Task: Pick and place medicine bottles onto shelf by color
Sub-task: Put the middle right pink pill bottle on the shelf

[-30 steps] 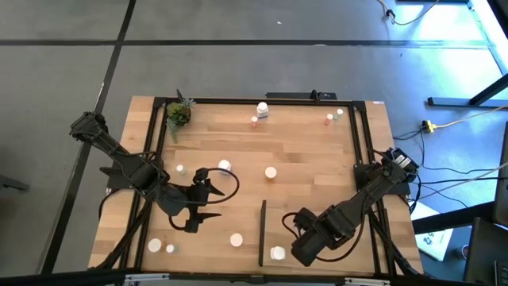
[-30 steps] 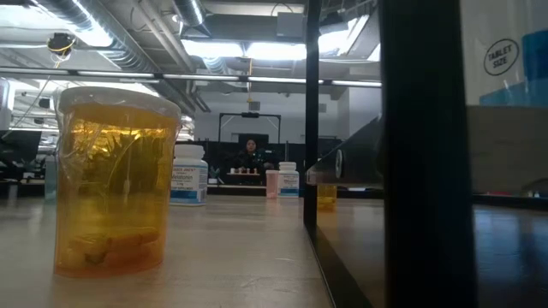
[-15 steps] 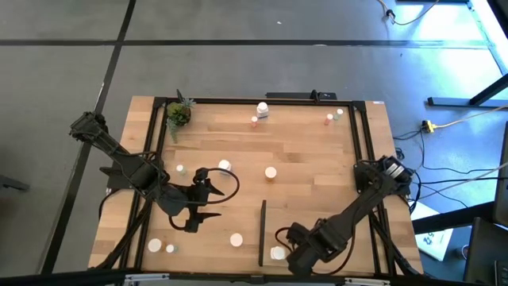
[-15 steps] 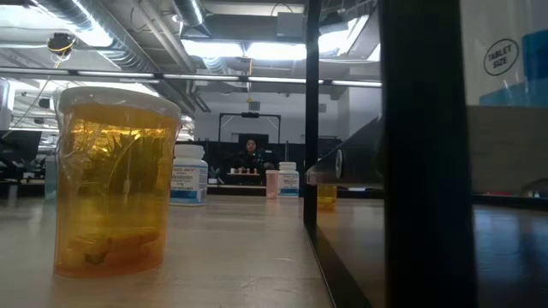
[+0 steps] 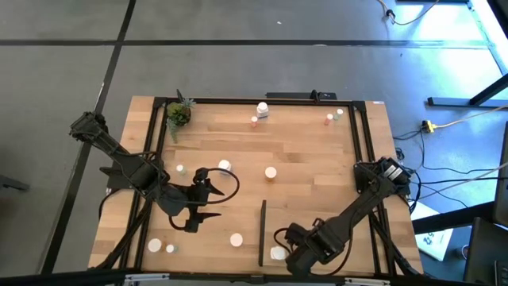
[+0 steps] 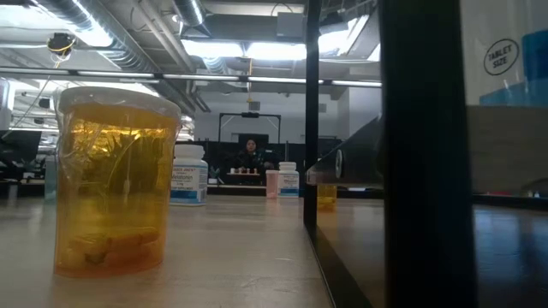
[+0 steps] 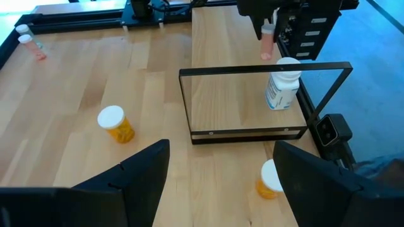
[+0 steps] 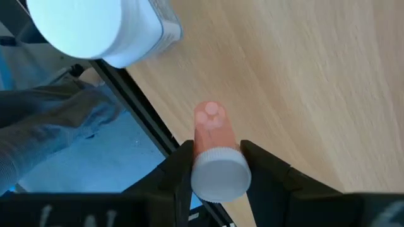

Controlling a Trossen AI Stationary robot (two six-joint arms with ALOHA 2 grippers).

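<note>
Wooden tabletop (image 5: 302, 151) carries scattered bottles. Since a second ago the right gripper (image 8: 216, 165) has slid nearer the table's front edge, clamped on a slim pink bottle with a white cap (image 8: 213, 151), a white medicine bottle (image 8: 95, 28) on the shelf (image 7: 243, 101) just beyond it. Well apart, the left gripper (image 7: 218, 173) hangs wide and unchanged.

A small green potted plant (image 5: 178, 113) is located at the far left corner of the wooden counter (image 5: 302, 143). Black frame rails (image 5: 238, 101) are fitted along the counter edges. A yellow cable (image 5: 456, 121) is laid across the grey floor (image 5: 238, 48). A person (image 6: 249, 156) is seated in the room beyond.
</note>
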